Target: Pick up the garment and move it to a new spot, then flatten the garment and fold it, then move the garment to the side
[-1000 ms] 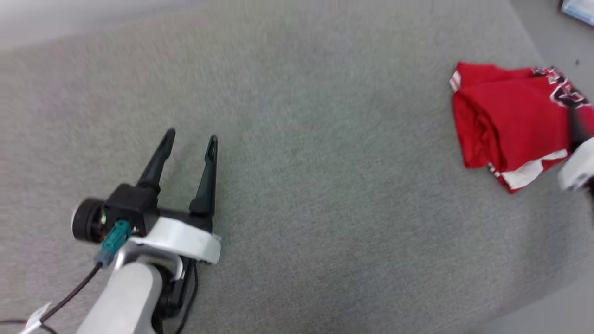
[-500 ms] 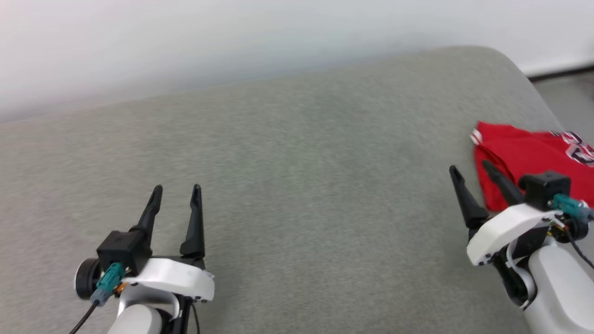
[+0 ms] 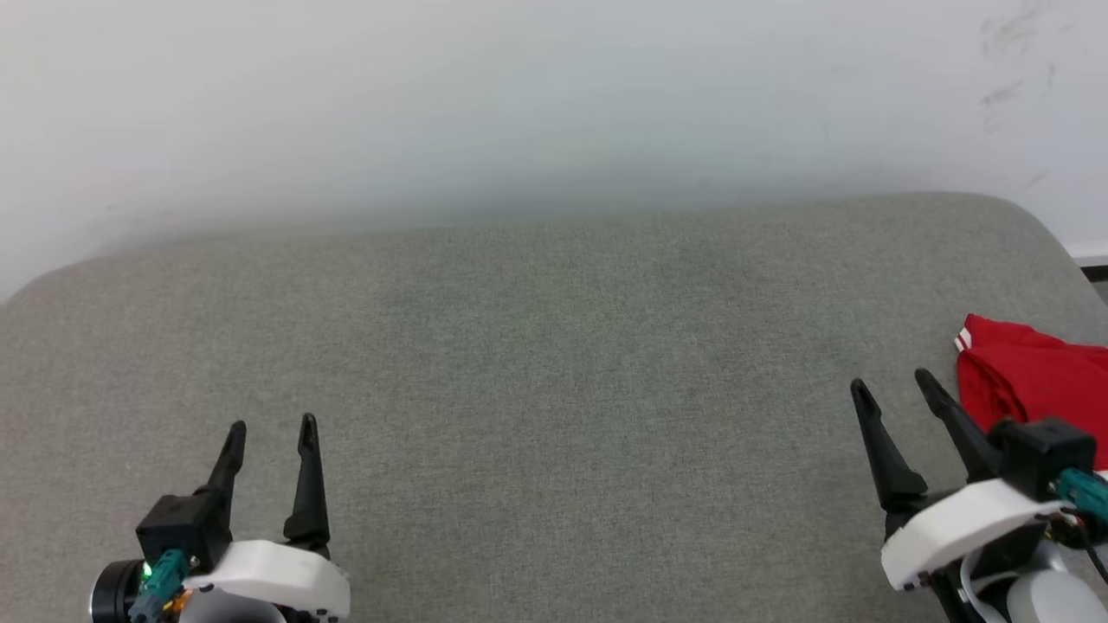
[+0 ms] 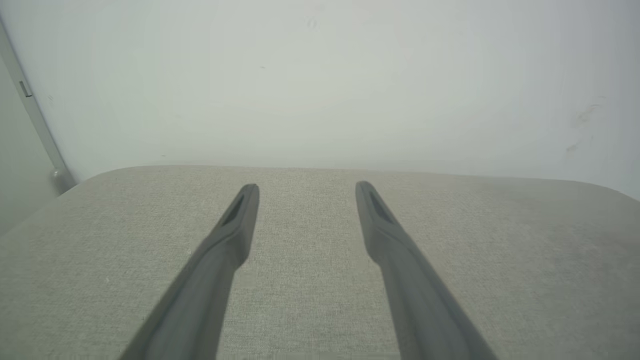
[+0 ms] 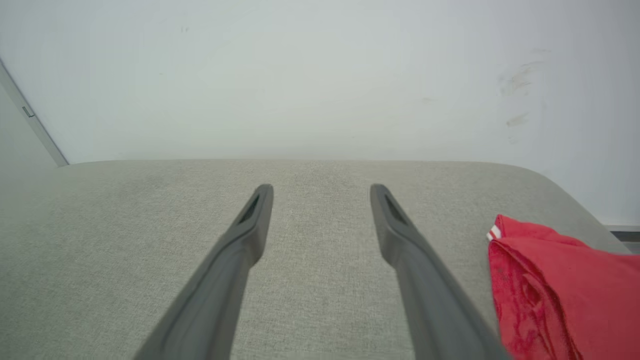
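Hovering with both pairs of fingers spread wide and empty, my left gripper and right gripper sit over the grey cushion, the garment apparently folded just beside my right at the cushion's right end, so I judge the move aside done and need only stay clear.

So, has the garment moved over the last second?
No. The garment lies folded by the right edge of the grey cushion, as before; its shift across the head view is the camera's own move.
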`<state>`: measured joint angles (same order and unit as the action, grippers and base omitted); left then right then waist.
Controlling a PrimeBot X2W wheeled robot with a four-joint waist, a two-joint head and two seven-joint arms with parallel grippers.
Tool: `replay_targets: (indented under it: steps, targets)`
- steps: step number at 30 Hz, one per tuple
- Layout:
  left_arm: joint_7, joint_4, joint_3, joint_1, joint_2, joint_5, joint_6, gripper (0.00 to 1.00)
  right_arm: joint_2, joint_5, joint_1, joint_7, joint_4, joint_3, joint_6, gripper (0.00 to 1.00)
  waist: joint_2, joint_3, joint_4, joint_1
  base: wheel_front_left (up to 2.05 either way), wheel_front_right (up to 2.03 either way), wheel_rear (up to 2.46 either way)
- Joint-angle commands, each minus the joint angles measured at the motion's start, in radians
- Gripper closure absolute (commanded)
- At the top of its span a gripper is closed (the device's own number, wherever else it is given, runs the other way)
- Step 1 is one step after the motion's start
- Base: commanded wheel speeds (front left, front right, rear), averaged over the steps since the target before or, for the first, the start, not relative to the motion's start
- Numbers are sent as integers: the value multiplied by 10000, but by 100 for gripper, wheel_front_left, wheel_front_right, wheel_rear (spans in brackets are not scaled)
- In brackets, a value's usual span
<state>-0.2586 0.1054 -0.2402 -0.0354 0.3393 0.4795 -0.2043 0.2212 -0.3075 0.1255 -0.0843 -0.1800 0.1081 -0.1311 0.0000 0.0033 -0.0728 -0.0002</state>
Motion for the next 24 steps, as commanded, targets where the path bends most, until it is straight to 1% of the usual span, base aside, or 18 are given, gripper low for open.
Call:
replay_targets:
  steps: [1, 5, 11, 24]
  targets:
    - [-53, 37, -19, 172, -19, -30, 33, 0, -114, 211, -419, 121, 377, -207, 8, 0, 0, -138, 21, 2, 0, 0, 0]
    - [-61, 96, -62, 397, -103, -46, 80, 0, -379, 546, -1072, 484, 1301, -495, 6, 0, 0, -277, -54, 2, 0, 0, 0]
    - [-70, 167, -44, 518, -175, -41, 96, 0, -636, 836, -1594, 854, 2135, -670, 6, 0, 0, -346, -154, 2, 0, 0, 0]
    - [-48, 188, -93, 638, -118, 24, 42, 0, -782, 967, -1828, 1100, 2725, -670, 6, 0, 0, -396, -173, 2, 0, 0, 0]
